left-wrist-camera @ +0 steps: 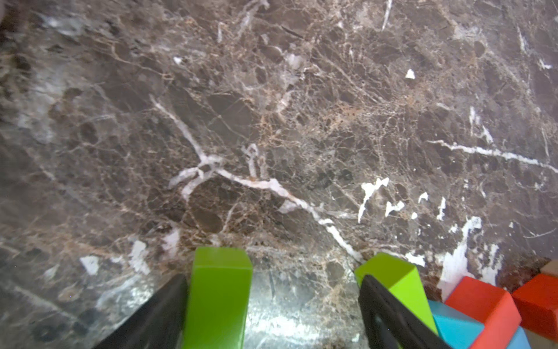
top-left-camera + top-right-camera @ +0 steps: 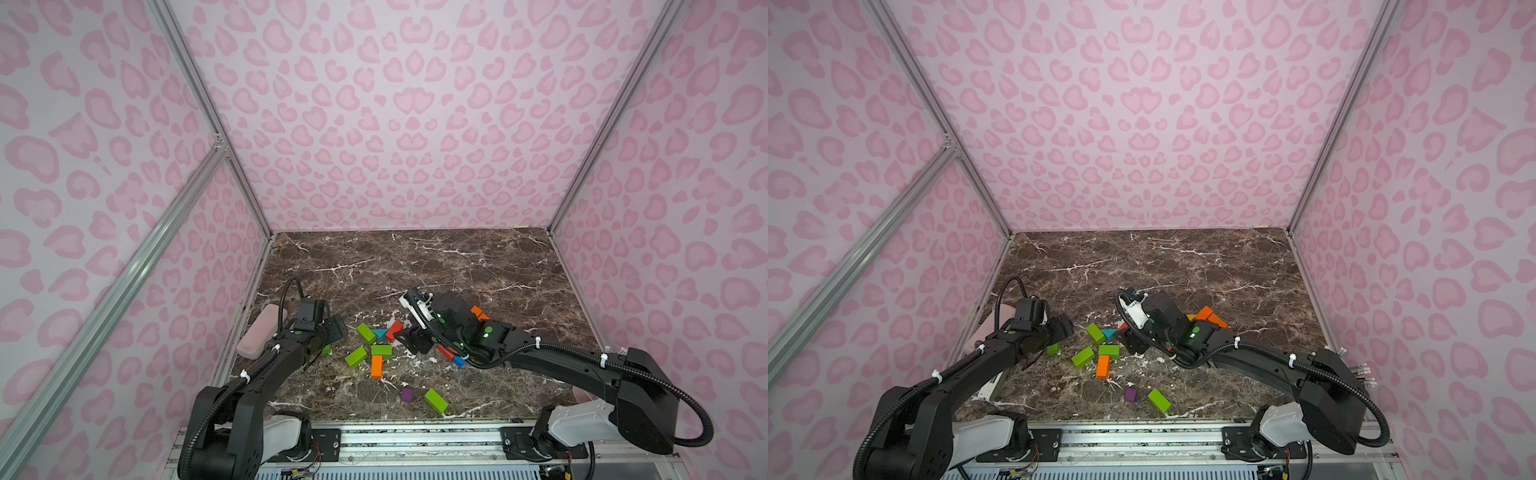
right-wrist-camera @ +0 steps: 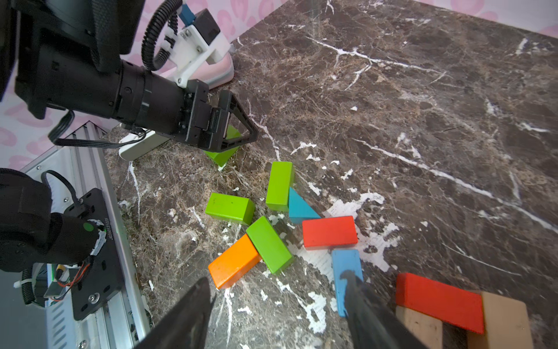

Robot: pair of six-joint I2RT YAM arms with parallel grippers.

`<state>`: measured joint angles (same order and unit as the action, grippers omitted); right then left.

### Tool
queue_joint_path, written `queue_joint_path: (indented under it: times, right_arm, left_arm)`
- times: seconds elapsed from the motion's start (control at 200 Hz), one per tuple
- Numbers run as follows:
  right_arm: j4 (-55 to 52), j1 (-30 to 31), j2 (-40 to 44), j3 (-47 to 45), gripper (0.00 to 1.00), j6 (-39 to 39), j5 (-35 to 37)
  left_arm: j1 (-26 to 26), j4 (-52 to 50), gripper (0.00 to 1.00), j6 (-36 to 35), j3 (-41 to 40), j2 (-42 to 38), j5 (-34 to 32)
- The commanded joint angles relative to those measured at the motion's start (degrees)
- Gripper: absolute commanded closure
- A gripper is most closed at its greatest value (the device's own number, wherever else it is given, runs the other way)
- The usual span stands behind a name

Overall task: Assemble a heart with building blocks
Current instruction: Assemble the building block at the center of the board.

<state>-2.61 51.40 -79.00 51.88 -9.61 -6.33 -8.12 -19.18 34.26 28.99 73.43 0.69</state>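
Observation:
The building blocks lie loose on the marble table [image 2: 457, 266]: green bricks [image 2: 365, 332] [image 2: 356, 356] [image 2: 381, 350], a teal prism [image 2: 379, 333], a red brick [image 2: 394, 330] and an orange brick [image 2: 376, 366]. Nearer the front are a purple cube [image 2: 407, 395] and a green brick [image 2: 436, 401]. My left gripper [image 2: 328, 332] [image 1: 273, 281] is open over a small green block [image 1: 219, 296] that rests against one finger, with a clear gap to the other. My right gripper [image 2: 411, 338] [image 3: 277, 305] is open and empty, low beside a blue brick [image 3: 344, 272].
A red brick [image 3: 439, 302] lies on tan blocks [image 3: 504, 320] under my right arm, and an orange block [image 2: 477, 311] sits behind it. A pink case [image 2: 257, 332] lies along the left wall. Pink walls close in three sides, and a metal rail [image 2: 415, 436] runs along the front.

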Motion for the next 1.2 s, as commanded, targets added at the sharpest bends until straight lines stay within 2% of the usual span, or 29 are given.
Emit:
queue_joint_path:
  times: [0.0, 0.3, 0.56, 0.8, 1.1, 1.195]
  right_arm:
    - [0.4, -0.6, 1.4, -0.5, 0.27, -0.3, 0.2]
    - [-0.5, -2.8, 3.7, -2.2, 0.27, -0.6, -0.3]
    - [-0.3, -3.1, 4.0, -3.1, 0.27, -0.7, -0.4]
    - [-0.6, -3.2, 4.3, -3.7, 0.27, -0.4, -0.3]
    - [-1.3, -3.5, 4.6, -3.8, 0.27, -0.2, -0.1]
    - [-1.4, -3.5, 4.8, -4.1, 0.27, -0.2, 0.2]
  left_arm:
    - [-0.5, 4.2, 0.09, -1.9, 0.9, 1.1, 1.2]
    - [-3.5, 5.3, 0.09, -2.4, 1.7, 3.3, 3.1]
    - [-4.9, -0.2, 0.09, -5.1, 4.4, 3.3, 0.1]
    - [-5.5, -6.3, 0.16, -6.1, 5.2, 2.0, -3.0]
    - [-6.2, -4.9, 0.18, -5.6, 5.5, 3.6, -1.5]
    - [-6.8, -6.5, 0.18, -6.0, 5.8, 4.2, -2.8]
